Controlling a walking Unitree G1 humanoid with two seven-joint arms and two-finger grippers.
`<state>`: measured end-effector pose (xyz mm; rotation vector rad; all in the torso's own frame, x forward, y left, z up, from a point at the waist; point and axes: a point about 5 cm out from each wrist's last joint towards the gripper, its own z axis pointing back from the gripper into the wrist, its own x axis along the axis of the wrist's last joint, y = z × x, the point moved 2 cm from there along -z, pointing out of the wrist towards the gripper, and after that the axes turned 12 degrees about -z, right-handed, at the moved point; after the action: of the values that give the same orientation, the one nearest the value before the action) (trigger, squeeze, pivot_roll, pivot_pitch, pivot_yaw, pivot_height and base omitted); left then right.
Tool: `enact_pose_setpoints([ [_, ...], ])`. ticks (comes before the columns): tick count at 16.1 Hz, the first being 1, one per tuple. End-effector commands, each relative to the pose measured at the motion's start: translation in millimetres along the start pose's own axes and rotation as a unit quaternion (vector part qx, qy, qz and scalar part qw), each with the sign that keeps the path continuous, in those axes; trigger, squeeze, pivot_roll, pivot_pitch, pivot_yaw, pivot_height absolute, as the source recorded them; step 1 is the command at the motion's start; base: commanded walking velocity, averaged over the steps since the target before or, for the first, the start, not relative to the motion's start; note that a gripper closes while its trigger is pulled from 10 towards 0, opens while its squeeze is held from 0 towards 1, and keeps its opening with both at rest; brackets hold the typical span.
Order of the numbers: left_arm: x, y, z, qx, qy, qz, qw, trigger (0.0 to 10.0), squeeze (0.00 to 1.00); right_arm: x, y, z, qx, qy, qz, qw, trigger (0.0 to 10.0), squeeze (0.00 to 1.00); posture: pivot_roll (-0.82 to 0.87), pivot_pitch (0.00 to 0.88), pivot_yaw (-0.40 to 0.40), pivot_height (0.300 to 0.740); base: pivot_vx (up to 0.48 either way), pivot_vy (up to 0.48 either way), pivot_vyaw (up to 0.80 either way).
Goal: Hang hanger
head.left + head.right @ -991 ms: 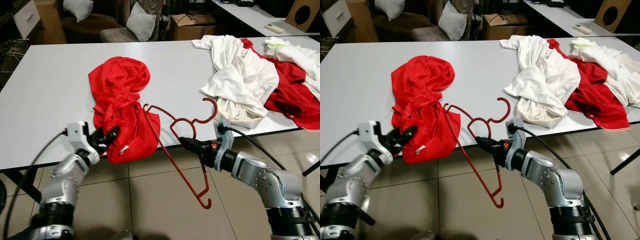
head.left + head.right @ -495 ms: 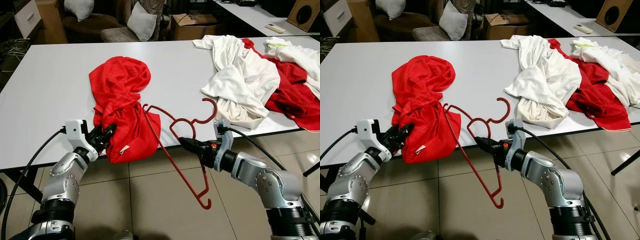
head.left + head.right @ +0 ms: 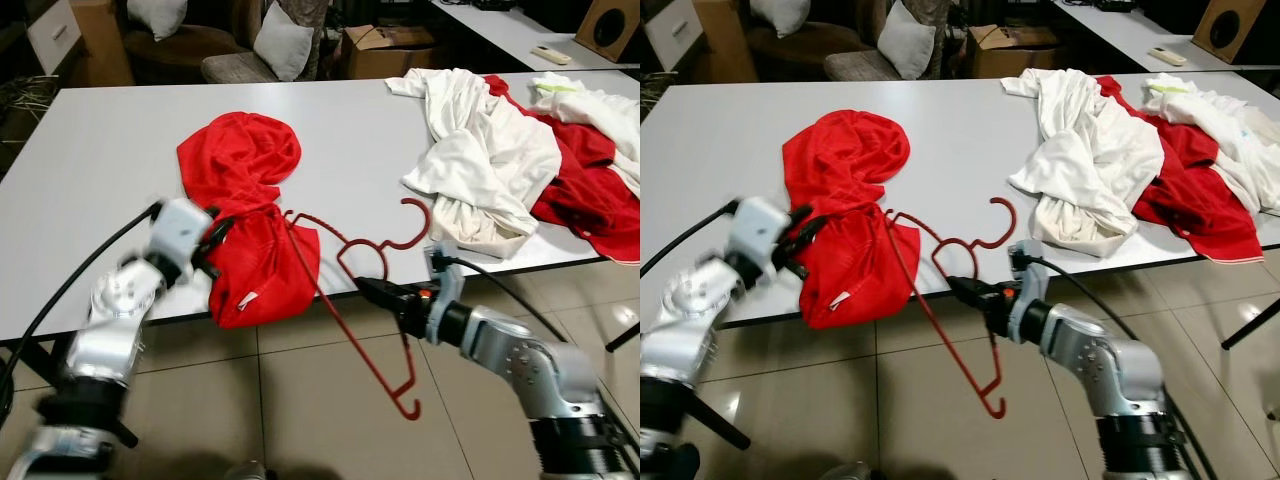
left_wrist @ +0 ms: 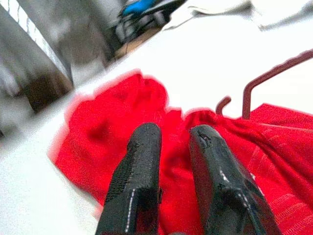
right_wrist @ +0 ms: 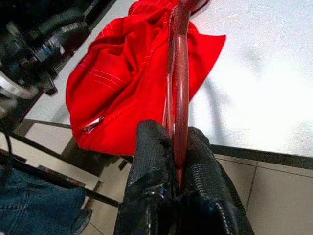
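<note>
The right tool clamps the red hanger. The left tool, fingers slightly parted and holding nothing, hovers over the red garment. Lifting could drag cloth off the counter.

This looks like a lived-in home room used for sorting laundry, with a tiled floor and a large white table strewn with clothes: a red garment near the front edge and a heap of white and red laundry at the far right. Behind the table stand armchairs with pale cushions, an open cardboard box and a second white table, and a wooden speaker sits in the far corner, all of it rather cluttered and dim
</note>
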<state>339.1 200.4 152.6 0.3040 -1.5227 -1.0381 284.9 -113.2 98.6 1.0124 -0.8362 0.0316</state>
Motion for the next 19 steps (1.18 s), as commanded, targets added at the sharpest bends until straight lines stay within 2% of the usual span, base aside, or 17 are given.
enact_pose_setpoints([
  [1,21,10.3,-5.5,0.000,-0.026,-0.074,0.997,0.0,0.00,2,3.0,-4.4,0.009,0.002,0.004,1.000,10.0,0.00,-0.05,0.000,-0.011,0.740,0.000,0.000,0.00],
  [2,28,15.8,-6.3,-0.003,-0.031,-0.110,0.993,0.0,0.00,3,6.8,-8.0,0.024,0.000,0.004,1.000,10.0,0.00,-0.04,0.000,-0.014,0.740,0.000,0.000,0.00],
  [4,34,21.6,-5.3,-0.005,-0.030,-0.142,0.989,0.0,0.00,7,14.3,-11.1,0.052,-0.012,-0.015,0.998,10.0,0.00,-0.03,0.000,-0.017,0.740,0.000,0.000,0.00],
  [5,38,23.6,-3.0,-0.009,-0.032,-0.143,0.989,0.0,0.00,9,13.3,-14.0,0.052,-0.015,-0.023,0.998,10.0,0.00,-0.01,0.000,-0.018,0.740,0.000,0.000,0.00],
  [6,34,20.1,-0.4,-0.023,-0.021,-0.126,0.992,0.0,0.00,9,9.1,-17.1,0.042,-0.012,-0.022,0.999,10.0,0.00,-0.01,0.000,-0.018,0.740,0.000,0.000,0.00],
  [8,4,16.5,8.3,-0.004,0.043,-0.037,0.998,0.0,0.00,9,9.2,-18.7,0.042,-0.010,-0.020,0.999,10.0,0.00,0.00,0.000,-0.021,0.740,0.000,0.000,0.00],
  [9,-9,15.9,13.2,0.013,0.066,0.004,0.998,0.0,0.00,8,8.3,-17.4,0.040,-0.008,-0.019,0.999,10.0,0.00,0.00,0.000,-0.023,0.740,0.000,0.000,0.00],
  [10,-27,12.3,20.2,0.030,0.097,0.056,0.993,7.7,0.00,5,0.4,-14.3,0.016,0.000,-0.005,1.000,10.0,0.00,0.00,0.000,-0.023,0.740,0.000,0.000,0.00],
  [11,-37,7.3,25.0,0.036,0.108,0.097,0.989,10.0,0.00,3,-6.1,-12.0,-0.005,0.006,0.006,1.000,10.0,0.00,-0.01,0.000,-0.019,0.740,0.000,0.000,0.00],
  [12,-44,1.5,30.2,0.036,0.113,0.136,0.984,10.0,1.00,3,-12.2,-9.2,-0.021,0.013,0.018,1.000,10.0,0.00,-0.02,0.000,-0.015,0.740,0.000,0.000,0.00],
  [14,-51,-0.5,41.0,0.054,0.125,0.174,0.975,10.0,1.00,22,-30.3,0.4,-0.077,-0.025,0.034,0.996,10.0,0.00,-0.03,0.000,-0.006,0.740,0.000,0.000,0.00],
  [15,-51,2.2,44.5,0.074,0.116,0.225,0.965,10.0,1.00,36,-35.1,6.6,-0.088,-0.049,0.033,0.994,10.0,0.00,-0.04,0.000,-0.004,0.740,0.000,0.000,0.00],
  [16,-52,-3.5,44.8,0.066,0.109,0.281,0.951,10.0,1.00,40,-35.2,9.5,-0.085,-0.055,0.031,0.994,10.0,0.00,-0.04,0.000,-0.005,0.740,0.000,0.000,0.00],
  [18,-57,-22.7,44.6,0.036,0.113,0.336,0.935,10.0,1.00,36,-34.1,9.1,-0.078,-0.046,0.033,0.995,10.0,0.00,-0.04,0.000,0.001,0.740,0.000,0.000,0.00],
  [19,-70,-39.5,49.7,0.041,0.151,0.351,0.923,10.0,1.00,29,-34.5,8.0,-0.077,-0.035,0.038,0.996,10.0,0.00,-0.05,0.000,0.003,0.740,0.000,0.000,0.00],
])
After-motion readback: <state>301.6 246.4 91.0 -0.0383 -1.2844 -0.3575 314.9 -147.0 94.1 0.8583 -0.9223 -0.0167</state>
